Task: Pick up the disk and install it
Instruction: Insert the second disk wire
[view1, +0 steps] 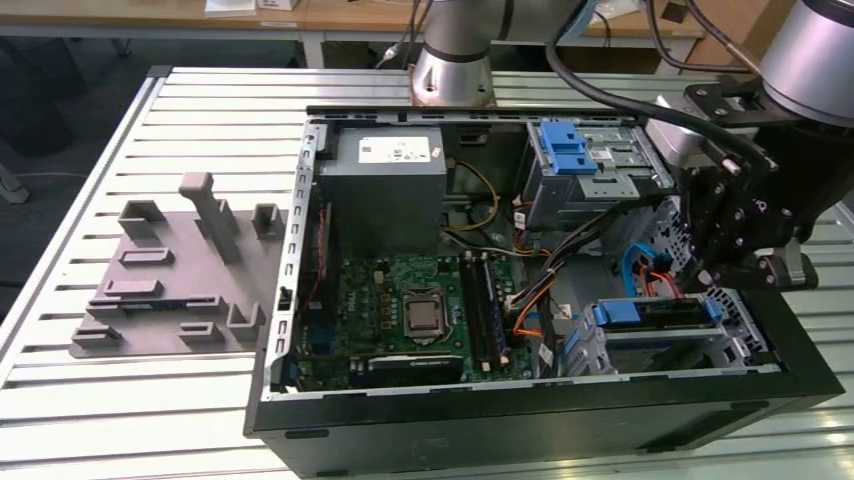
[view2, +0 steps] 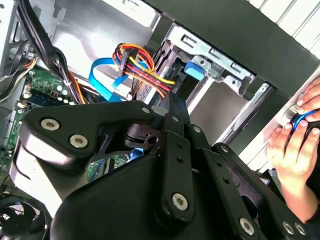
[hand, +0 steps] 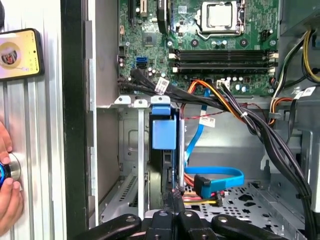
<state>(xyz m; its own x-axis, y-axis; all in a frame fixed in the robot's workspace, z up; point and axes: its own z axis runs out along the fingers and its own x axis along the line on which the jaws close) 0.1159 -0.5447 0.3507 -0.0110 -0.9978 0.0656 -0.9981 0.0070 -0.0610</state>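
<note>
First wrist view: gripper (hand: 172, 200) near disk (hand: 164, 132).

Ribbed bare-metal surface (view1: 80, 400) carries a matt black computer case (view1: 534, 420); the disk (view1: 654, 312) shows glossy blue plastic edging, and the hand (view1: 731, 272) looks matt black, possibly metal.

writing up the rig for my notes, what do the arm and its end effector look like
The arm is made of rounded silver-grey tube segments, with a matching silver-grey base column bolted at the table's far edge. A thick black cable runs along it. The end effector is matt black, built from flat, angular linkage plates joined with round silver screws; in the second wrist view those plates and screw heads show close up.
</note>
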